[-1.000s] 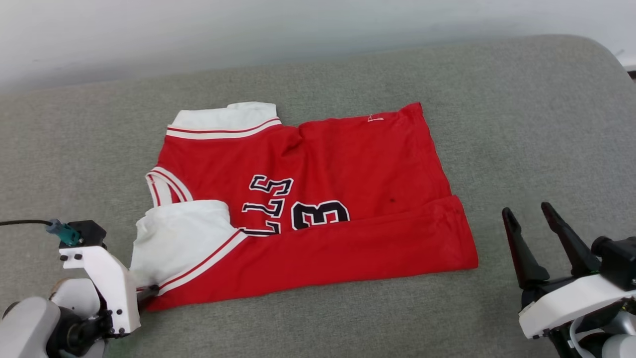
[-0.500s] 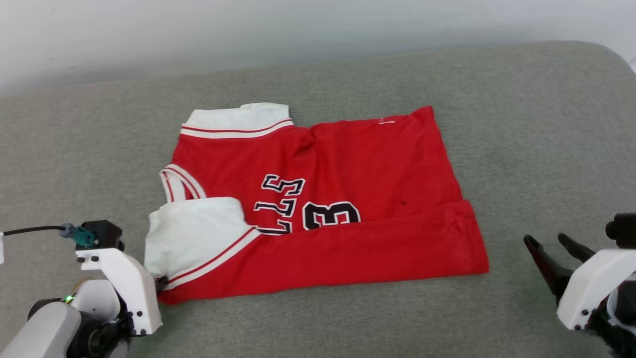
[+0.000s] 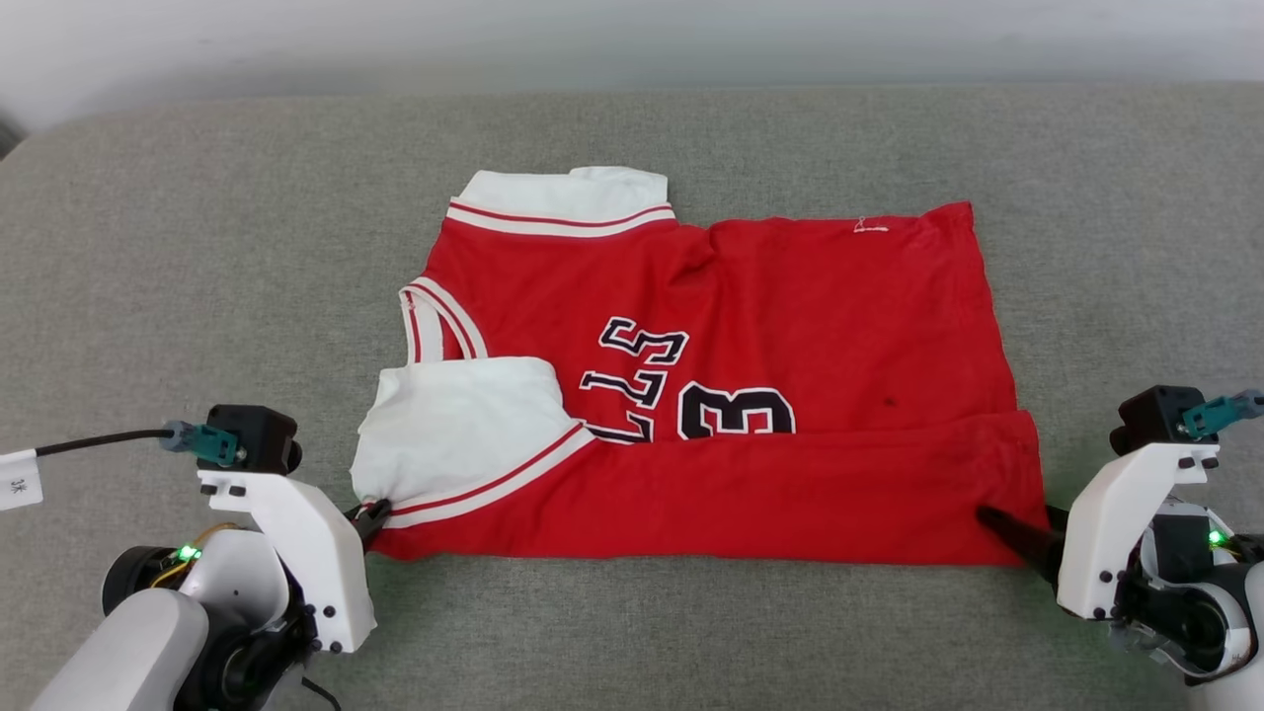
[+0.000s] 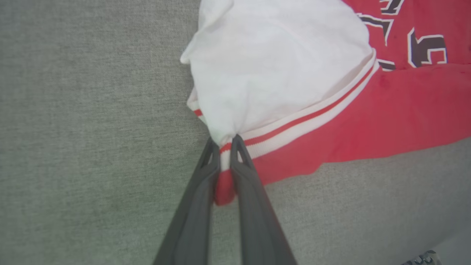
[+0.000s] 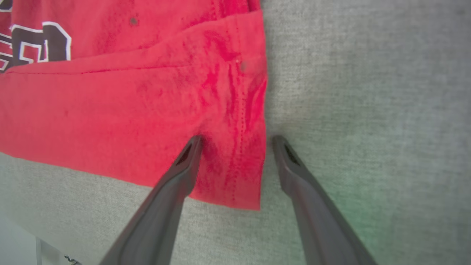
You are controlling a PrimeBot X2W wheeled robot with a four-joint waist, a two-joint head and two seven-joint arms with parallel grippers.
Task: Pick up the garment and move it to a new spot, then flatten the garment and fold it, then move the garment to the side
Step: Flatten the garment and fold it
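the garment (image 3: 741, 395) lies partly folded on the grey cushion (image 3: 197, 247), long axis running left to right between your arms. your left gripper (image 4: 222, 141) pinches its near left corner (at the sleeve trim (image 4: 294, 125)); your right gripper (image 5: 237, 139), fingers spread, straddles the near right corner.

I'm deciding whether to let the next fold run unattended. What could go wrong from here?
1. The right gripper is open, one finger on the garment near its corner, the other on the grey cushion; closing might catch only the hem's edge and slip.
2. The left gripper pinches just a small bunch by the sleeve trim; lifting unevenly could skew the folded near strip.
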